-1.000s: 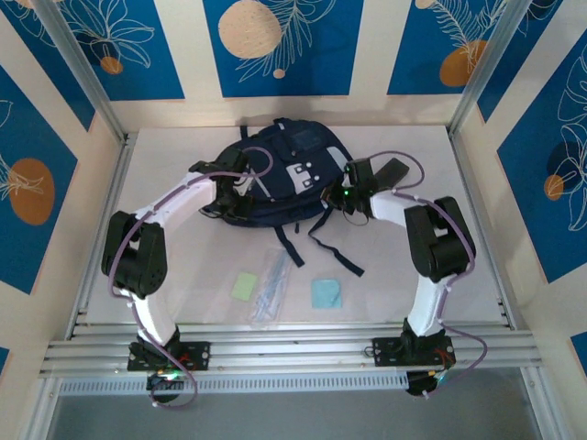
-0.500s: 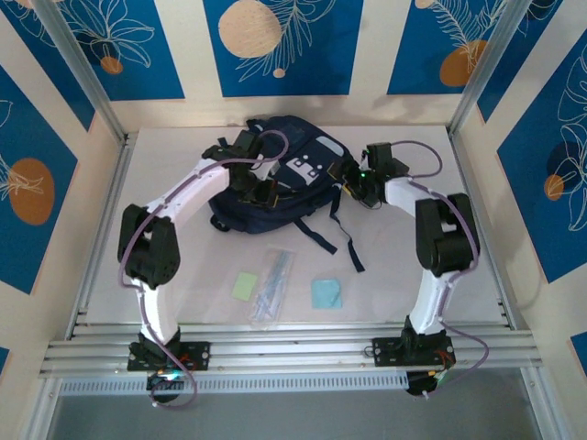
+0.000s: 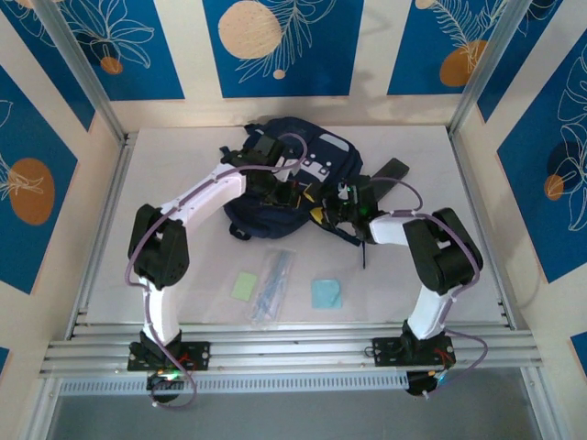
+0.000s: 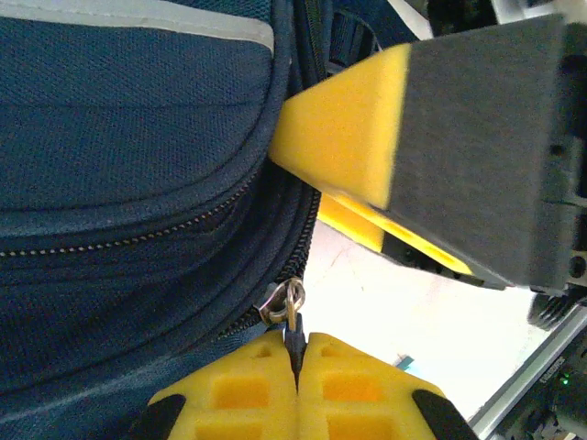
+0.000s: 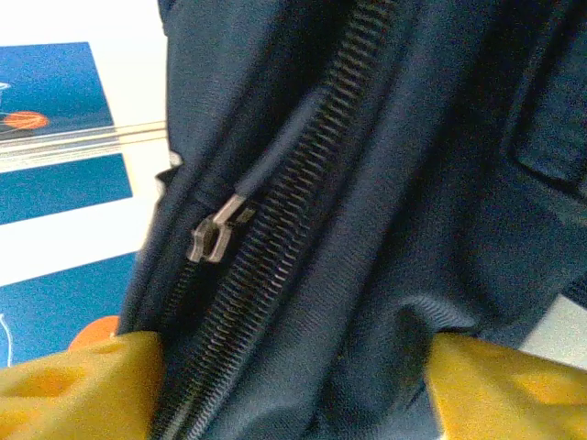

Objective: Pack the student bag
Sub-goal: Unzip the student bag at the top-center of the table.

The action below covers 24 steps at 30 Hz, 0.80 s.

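Observation:
The student bag (image 3: 323,158), dark navy with grey trim, lies at the back middle of the table. My left gripper (image 3: 298,194) is at its near edge, shut on the small dark tab of a zipper pull (image 4: 293,312) that hangs from a metal ring; the gripper's tip (image 4: 296,362) is pressed together. My right gripper (image 3: 326,213) meets the bag from the right, its yellow finger (image 4: 353,151) right next to the left one. In the right wrist view its jaws (image 5: 293,385) stand apart around bunched bag fabric (image 5: 440,183) and a zipper track, a metal slider (image 5: 213,236) just ahead.
On the table in front of the bag lie a green sticky pad (image 3: 245,286), a clear packet of pens (image 3: 271,284) and a blue sticky pad (image 3: 326,293). A black strap (image 3: 389,170) trails right of the bag. Frame rails border the table.
The left gripper has travelled right along the bag's near edge, still shut. The right gripper stayed at the bag's right side and opened, with fabric now between its jaws. The bag shifted.

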### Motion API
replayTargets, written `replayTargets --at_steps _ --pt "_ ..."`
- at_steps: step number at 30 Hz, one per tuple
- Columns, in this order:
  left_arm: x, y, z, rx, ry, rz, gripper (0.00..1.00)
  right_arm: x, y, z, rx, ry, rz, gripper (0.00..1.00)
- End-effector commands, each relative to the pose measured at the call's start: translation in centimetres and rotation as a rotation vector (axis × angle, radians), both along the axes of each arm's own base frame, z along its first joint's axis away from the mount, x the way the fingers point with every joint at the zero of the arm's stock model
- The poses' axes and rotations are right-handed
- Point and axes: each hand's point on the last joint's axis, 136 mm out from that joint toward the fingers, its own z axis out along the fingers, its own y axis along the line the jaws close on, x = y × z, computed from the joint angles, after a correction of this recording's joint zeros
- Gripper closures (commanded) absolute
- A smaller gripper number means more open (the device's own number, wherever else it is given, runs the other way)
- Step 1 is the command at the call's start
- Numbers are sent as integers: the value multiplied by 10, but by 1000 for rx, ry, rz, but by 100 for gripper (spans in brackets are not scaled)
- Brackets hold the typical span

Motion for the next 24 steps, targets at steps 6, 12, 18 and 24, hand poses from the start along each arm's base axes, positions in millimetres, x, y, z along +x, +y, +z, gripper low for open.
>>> replayTargets --at_steps 6,12,18,24 --pt "12 46 -10 105 -65 60 100 0 -9 10 18 -44 -44 100" --pt "35 135 -32 292 -88 229 100 -14 -22 17 -46 -56 -23 100" --pt "60 178 -24 327 -108 317 100 -22 -32 18 -86 -58 -17 100" --pt "79 199 -29 379 -113 317 100 -15 -35 23 -93 -90 12 100"
